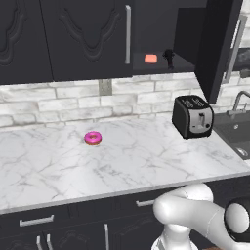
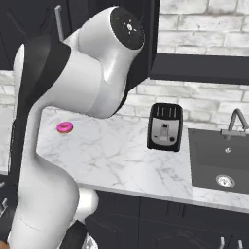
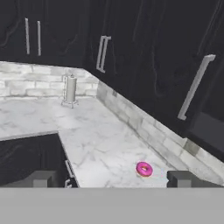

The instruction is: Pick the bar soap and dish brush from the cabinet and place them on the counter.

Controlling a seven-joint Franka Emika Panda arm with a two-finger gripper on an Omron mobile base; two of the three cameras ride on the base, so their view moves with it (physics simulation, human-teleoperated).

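Salmon-orange bar soap [image 1: 151, 58] sits beside dish brush [image 1: 169, 56] in cabinet [image 1: 161, 64]; jaws wide apart.

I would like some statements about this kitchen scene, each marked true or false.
1. The bar soap lies on the counter. False: it sits on the shelf inside the open cabinet.
2. The dish brush is beside the soap, on the same shelf. True.
3. A pink donut lies on the counter. True.
4. The hand is shut on the soap. False: its fingers stand open and hold nothing.
5. The toaster stands in the sink. False: it stands on the counter beside it.
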